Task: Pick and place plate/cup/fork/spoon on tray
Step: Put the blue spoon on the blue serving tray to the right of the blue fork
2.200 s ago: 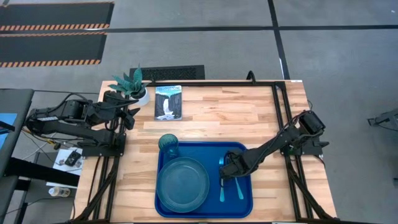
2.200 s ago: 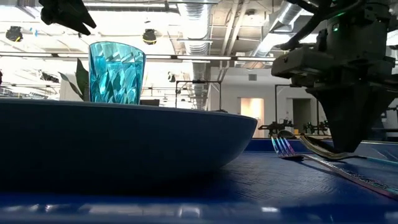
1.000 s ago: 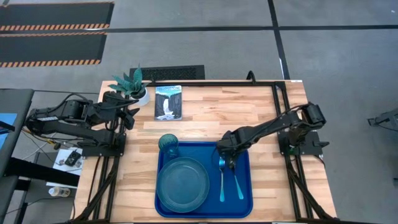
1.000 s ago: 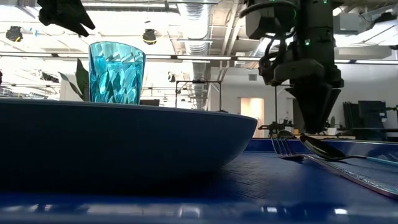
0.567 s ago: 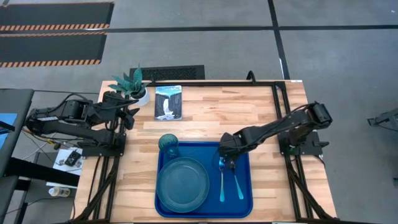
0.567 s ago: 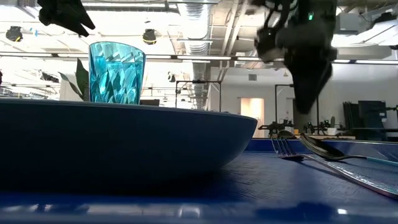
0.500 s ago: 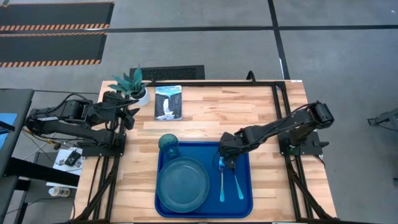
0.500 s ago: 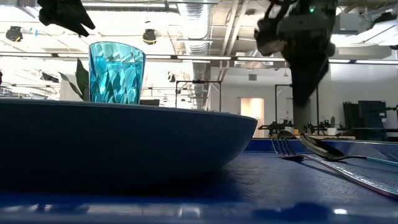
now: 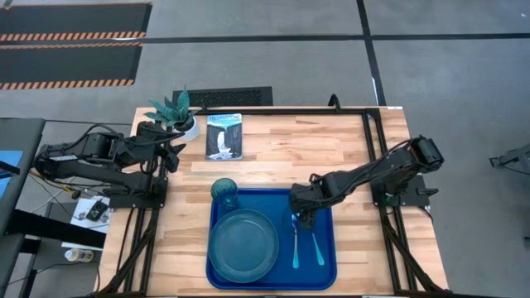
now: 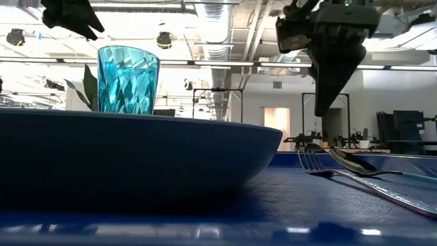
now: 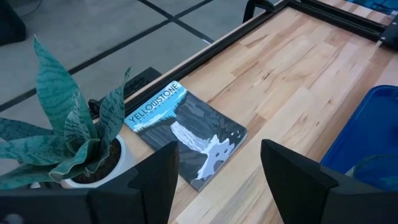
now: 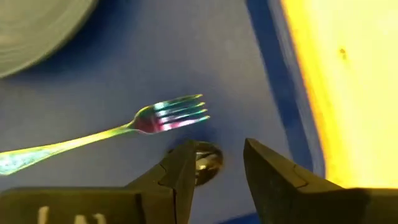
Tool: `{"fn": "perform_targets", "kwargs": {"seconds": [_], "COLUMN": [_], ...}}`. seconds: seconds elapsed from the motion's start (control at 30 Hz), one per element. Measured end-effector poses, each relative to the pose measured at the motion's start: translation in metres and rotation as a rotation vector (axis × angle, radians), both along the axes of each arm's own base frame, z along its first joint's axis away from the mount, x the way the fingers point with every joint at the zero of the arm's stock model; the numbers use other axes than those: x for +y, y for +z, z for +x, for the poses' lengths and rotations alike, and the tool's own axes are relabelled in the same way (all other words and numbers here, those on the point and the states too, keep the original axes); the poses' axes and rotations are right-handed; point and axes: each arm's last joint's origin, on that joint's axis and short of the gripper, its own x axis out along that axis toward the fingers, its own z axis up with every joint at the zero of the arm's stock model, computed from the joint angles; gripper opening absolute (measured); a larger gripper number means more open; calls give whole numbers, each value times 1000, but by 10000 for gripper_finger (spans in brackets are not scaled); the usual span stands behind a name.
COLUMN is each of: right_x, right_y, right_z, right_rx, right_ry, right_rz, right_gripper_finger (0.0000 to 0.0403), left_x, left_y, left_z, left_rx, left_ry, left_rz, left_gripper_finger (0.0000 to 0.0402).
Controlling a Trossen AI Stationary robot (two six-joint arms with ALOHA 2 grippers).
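The blue tray (image 9: 330, 271) lies at the table's near middle. On it rest the teal plate (image 9: 243, 244), the cup (image 9: 224, 192) standing at the far left corner, the fork (image 9: 296, 242) and the spoon (image 9: 316, 246), side by side on the tray's right part. My right gripper (image 9: 303, 218) hangs open above the head ends of the fork and spoon, pointing steeply down. In the right wrist view its fingers (image 12: 217, 163) stand on either side of the spoon's bowl (image 12: 208, 159), well above it; the fork's tines (image 12: 178, 112) lie beside it. My left gripper (image 11: 217, 180) waits open at the far left.
A printed booklet (image 9: 224, 136) and a white pot with a green plant (image 9: 175, 114) stand at the table's far left, near my left gripper. Bare wood (image 9: 315, 149) lies beyond the tray and to its right.
My right gripper has risen clear above the head ends of the fork and spoon and has rolled about its own axis, opening wider. The fork and spoon lie still on the tray.
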Motion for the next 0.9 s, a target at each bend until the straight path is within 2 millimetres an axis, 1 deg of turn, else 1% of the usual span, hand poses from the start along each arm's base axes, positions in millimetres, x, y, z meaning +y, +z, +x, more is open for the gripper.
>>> {"fn": "perform_targets", "kwargs": {"seconds": [0.33, 0.47, 0.57, 0.73, 0.9], "right_x": [-2, -2, -1, -2, -1], "right_y": [-1, -14, -21, -24, -24], "right_z": [1, -6, -6, -5, -5], "right_rx": [-4, 24, -1, -26, -27], "right_ry": [-7, -2, -3, -6, -6], "right_rz": [-3, -37, -26, -19, -20], "right_gripper_finger": [165, 162, 164, 169, 164], "left_x": [0, 0, 0, 0, 0], "left_y": [0, 0, -1, -1, -1], "left_z": [0, 0, -1, -1, -1], "left_rx": [-1, 0, 9, 8, 6], "left_ry": [1, 1, 1, 5, 8], "left_rz": [-1, -1, -1, -5, -8], "left_gripper_finger": [215, 215, 215, 215, 215]}}
